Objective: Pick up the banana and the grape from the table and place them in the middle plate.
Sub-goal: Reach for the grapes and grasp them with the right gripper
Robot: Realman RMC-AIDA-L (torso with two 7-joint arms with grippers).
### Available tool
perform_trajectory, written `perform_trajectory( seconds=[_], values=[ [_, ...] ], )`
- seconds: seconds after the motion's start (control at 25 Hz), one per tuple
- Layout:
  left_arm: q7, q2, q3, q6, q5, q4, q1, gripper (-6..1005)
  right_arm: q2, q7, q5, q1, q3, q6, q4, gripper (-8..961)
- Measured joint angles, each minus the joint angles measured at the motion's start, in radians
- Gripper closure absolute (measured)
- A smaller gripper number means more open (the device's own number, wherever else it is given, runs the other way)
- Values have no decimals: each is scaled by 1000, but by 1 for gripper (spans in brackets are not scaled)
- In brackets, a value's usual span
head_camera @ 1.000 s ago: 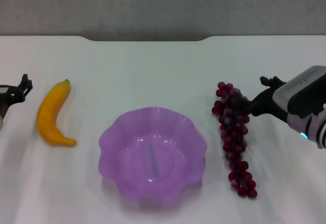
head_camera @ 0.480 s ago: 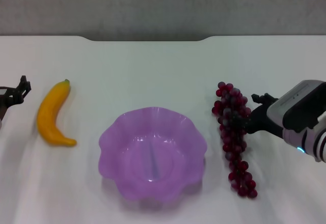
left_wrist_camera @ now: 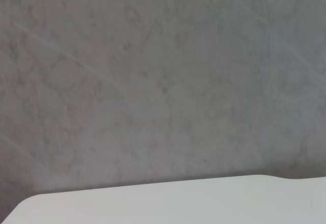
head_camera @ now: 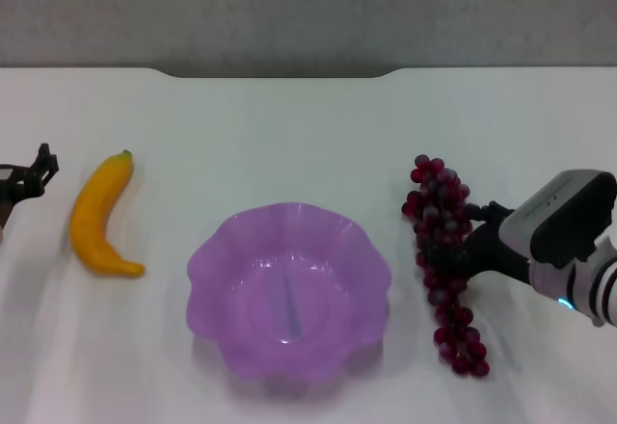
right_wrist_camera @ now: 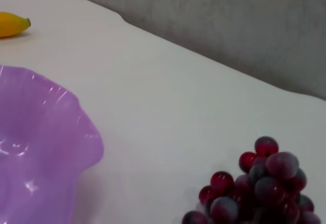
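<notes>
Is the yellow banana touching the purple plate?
Apart. The head view shows bare white table between the banana and the wavy rim of the middle plate, so there is a plain gap.

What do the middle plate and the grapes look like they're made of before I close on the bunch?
The middle plate looks like thin translucent plastic: light purple, glossy highlights, wavy moulded rim. The grape bunch looks like artificial fruit, probably plastic or rubber: uniform dark red beads with a dull frosted bloom. I can't confirm this from sight alone.
</notes>
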Motion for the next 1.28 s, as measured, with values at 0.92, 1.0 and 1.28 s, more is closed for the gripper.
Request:
perform_trajectory(
  seconds=[0.92,1.0,1.28],
  values=[
    [0,2,0,0,0,0,1,120,-1,0,-2,-34,9,12,7,65],
    [0,2,0,0,0,0,1,120,-2,0,-2,-36,21,13,6,116],
    [0,2,0,0,0,1,1,120,-6,1,-2,-39,38,15,3,226]
  ],
)
